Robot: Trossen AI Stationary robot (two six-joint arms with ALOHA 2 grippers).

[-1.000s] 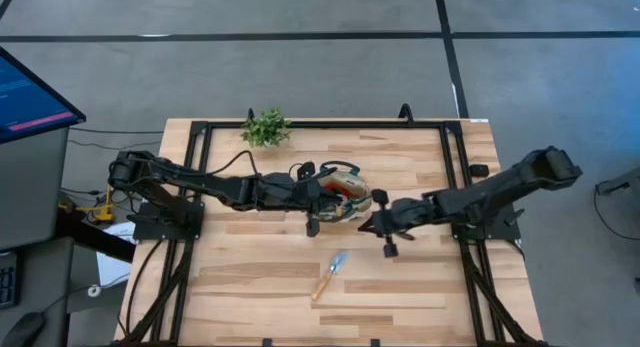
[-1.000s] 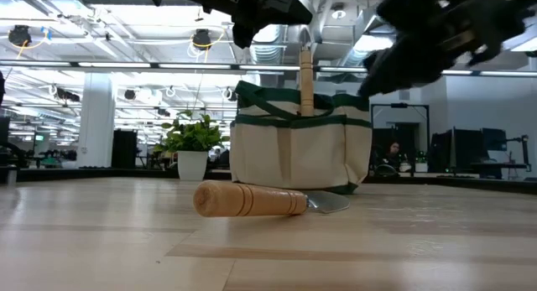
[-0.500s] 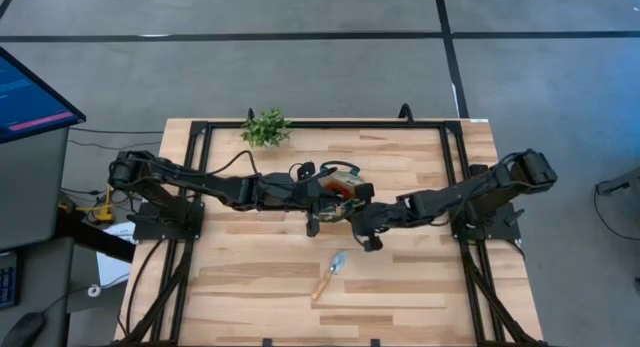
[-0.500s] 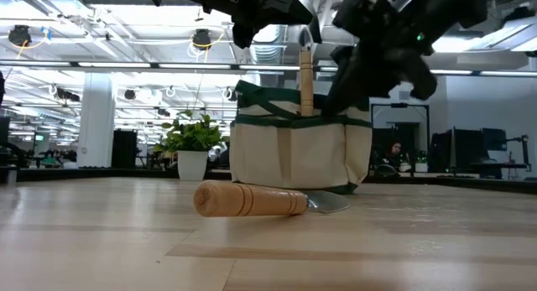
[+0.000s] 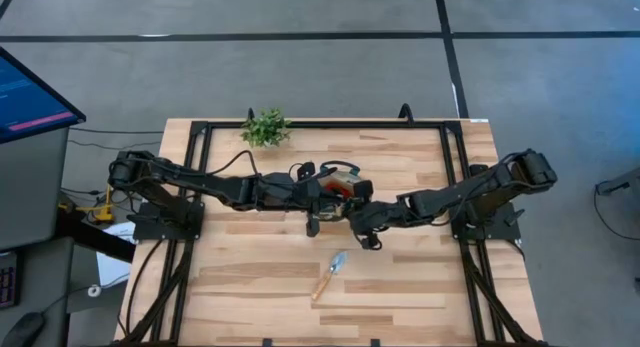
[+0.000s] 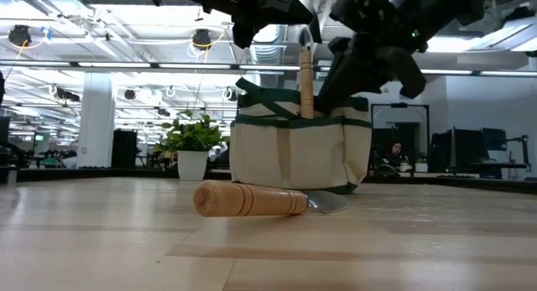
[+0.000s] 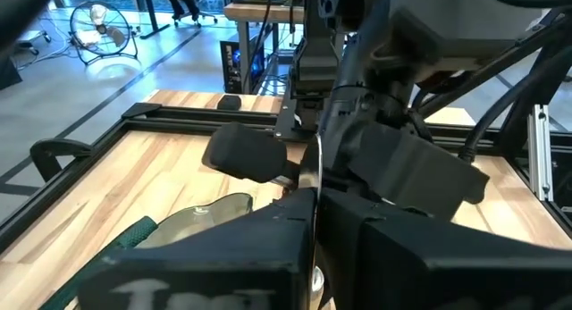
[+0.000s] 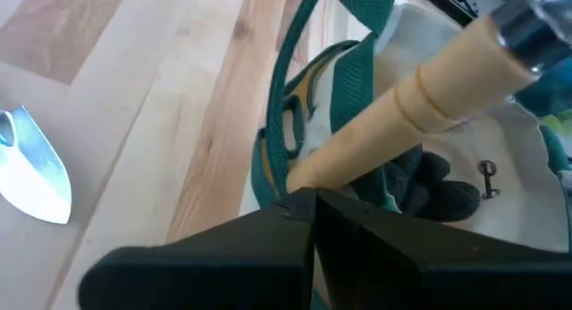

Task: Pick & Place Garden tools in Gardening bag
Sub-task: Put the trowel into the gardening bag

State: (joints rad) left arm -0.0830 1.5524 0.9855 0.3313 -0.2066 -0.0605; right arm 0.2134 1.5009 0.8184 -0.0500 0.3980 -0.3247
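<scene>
On the pale plank bench (image 5: 400, 287), both arms' jaws, state unclear, crowd the soft beige green-trimmed gardening bag (image 6: 298, 153), a turned wooden handle (image 8: 420, 100) upright inside, a steel-bladed trowel (image 5: 330, 275) lying nearby.

The gardening bag (image 6: 300, 148) is beige fabric with dark green trim along its rim and a dark green loop handle (image 8: 290, 87). Inside it, a red-and-black tool (image 5: 342, 186) shows next to a pale wooden handle (image 8: 420, 104) turned with ring grooves. The trowel (image 5: 331, 273) on the table has a silver blade and a light wood handle. The table (image 5: 400, 287) is pale wood planks in a black frame. The potted plant (image 6: 191, 140) is leafy green in a white pot.
</scene>
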